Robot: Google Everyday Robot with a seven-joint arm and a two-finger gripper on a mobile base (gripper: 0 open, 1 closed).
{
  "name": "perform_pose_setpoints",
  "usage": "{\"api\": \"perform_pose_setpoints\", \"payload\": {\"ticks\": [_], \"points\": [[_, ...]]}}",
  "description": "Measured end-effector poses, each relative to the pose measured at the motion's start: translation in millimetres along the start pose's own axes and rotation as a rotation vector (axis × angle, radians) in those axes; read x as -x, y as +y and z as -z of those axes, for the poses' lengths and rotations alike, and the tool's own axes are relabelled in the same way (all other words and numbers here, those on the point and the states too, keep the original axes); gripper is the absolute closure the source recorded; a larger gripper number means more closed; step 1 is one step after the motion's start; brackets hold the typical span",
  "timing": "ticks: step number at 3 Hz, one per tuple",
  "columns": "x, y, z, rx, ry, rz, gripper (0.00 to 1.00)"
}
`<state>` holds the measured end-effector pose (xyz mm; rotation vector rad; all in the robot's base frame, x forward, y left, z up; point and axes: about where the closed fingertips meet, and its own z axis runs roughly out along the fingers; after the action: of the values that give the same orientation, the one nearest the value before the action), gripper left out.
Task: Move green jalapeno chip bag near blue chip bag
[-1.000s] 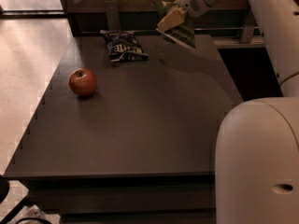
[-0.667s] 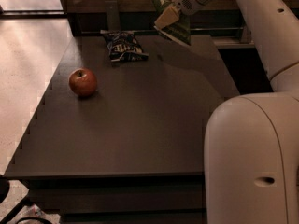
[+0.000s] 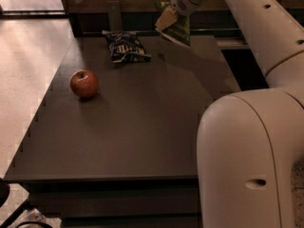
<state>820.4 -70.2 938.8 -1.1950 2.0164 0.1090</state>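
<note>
The blue chip bag (image 3: pixel 125 46) lies flat at the far side of the dark table (image 3: pixel 142 127), left of centre. My gripper (image 3: pixel 167 21) is at the far edge, to the right of the blue bag, starting to open on the green jalapeno chip bag (image 3: pixel 179 28). The green bag hangs tilted from the gripper, lifted above the table, a short way from the blue bag and apart from it. My white arm comes in from the upper right and hides part of the green bag.
A red apple (image 3: pixel 84 83) sits on the table's left side. A dark shelf and wall run behind the table's far edge. My robot's white body (image 3: pixel 247 160) fills the lower right. Pale floor lies to the left.
My gripper has carried the green bag a little leftward, toward the blue bag. The blue bag and the apple have not moved.
</note>
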Motion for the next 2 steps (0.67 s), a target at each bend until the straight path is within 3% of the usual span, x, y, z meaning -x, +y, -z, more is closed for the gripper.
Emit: {"api": "perform_pose_setpoints", "payload": {"ticks": [2], "points": [[-1.4, 3.2, -7.7, 0.010, 0.005, 0.000, 0.38]]}}
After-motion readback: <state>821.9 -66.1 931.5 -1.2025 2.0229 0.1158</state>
